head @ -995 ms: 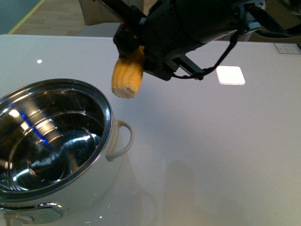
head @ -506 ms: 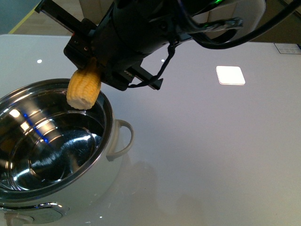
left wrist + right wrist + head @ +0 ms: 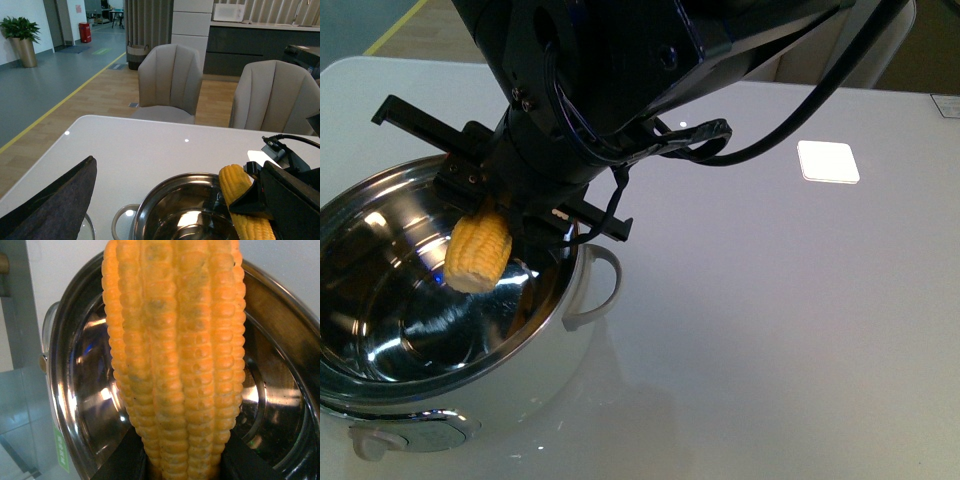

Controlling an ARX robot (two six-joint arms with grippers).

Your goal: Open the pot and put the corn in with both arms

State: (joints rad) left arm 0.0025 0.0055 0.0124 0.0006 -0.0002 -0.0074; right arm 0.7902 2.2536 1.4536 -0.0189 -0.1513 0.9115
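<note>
One corn cob [image 3: 478, 255] hangs clamped in the right gripper [image 3: 492, 215], seemingly above the pot [image 3: 520, 385].

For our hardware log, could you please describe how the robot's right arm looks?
The right arm is bulky and glossy black, with black cables looping off it, a flat black crossbar and black fingers. No markings show.

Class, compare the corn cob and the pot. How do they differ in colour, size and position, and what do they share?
Colour: the corn is yellow-orange, while the pot is white outside and mirror-shiny inside.
Size: the corn is far smaller than the pot.
Position: the corn hangs in the right gripper over the pot's open mouth, while the pot stands on the table.
Shared: both are rounded.
</note>
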